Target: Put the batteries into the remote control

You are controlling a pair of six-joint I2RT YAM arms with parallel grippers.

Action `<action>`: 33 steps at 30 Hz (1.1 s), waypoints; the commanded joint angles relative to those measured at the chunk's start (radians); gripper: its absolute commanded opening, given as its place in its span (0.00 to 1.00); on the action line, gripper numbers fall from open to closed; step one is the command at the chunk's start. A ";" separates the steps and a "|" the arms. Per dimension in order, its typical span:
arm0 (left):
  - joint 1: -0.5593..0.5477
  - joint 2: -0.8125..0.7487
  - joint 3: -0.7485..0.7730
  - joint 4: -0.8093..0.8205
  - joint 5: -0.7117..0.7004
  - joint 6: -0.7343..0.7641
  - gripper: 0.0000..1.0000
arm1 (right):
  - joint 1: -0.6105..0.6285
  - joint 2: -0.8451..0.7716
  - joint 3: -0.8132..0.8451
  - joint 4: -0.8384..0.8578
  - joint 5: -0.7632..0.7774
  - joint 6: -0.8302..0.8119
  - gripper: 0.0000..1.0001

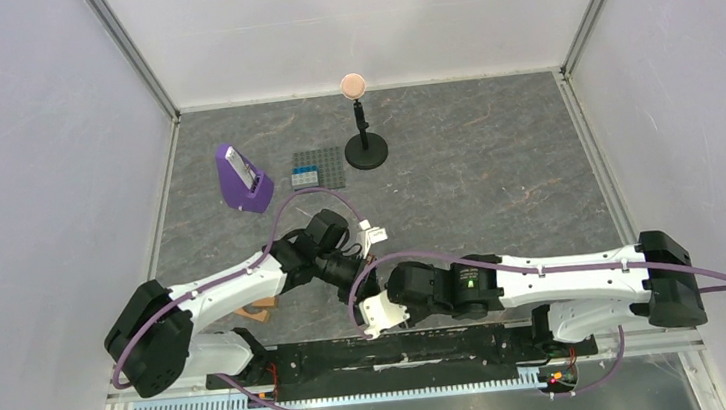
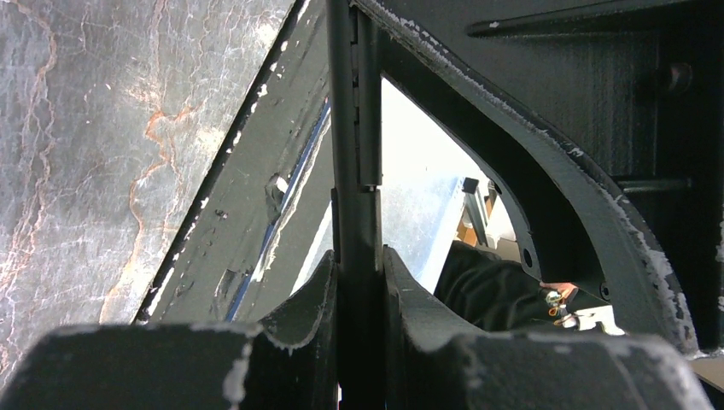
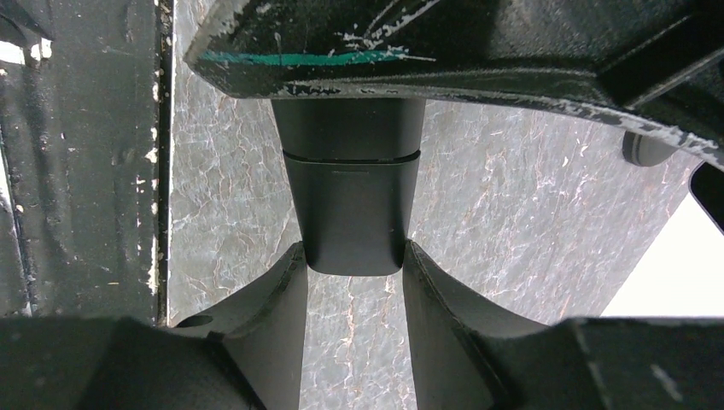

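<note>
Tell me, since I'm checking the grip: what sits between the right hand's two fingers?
The black end of the remote control, pinched in the right hand. The right wrist view shows it.

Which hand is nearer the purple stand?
Left. The left hand is right of the purple stand, toward the near edge; the right hand lies just beyond it, farther off.

A robotics lab test cell. Plain white walls [image 1: 32,146] on bare metal frame posts [image 1: 134,56] box in a grey marbled counter [image 1: 497,172]. Two white-and-black arms, left [image 1: 217,294] and right [image 1: 567,281], are bolted to a black rail [image 1: 403,347] at its near edge, with purple cables [image 1: 308,200] looping off them. At the back stand a studded baseplate [image 1: 320,167], a purple holder [image 1: 241,182] and a small black stand [image 1: 365,144] with a peach ball top.
</note>
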 commanded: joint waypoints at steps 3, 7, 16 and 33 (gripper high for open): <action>-0.015 -0.025 0.031 0.122 0.097 0.004 0.02 | -0.001 0.000 0.019 0.091 0.002 -0.003 0.33; -0.015 -0.029 0.039 0.071 0.086 0.035 0.02 | -0.016 -0.008 -0.003 0.077 0.044 0.001 0.30; -0.015 -0.024 0.072 -0.014 0.046 0.087 0.02 | -0.030 -0.001 0.005 0.049 0.028 0.001 0.27; -0.015 -0.015 0.093 -0.014 0.022 0.062 0.02 | -0.031 0.083 0.039 0.004 0.055 -0.001 0.21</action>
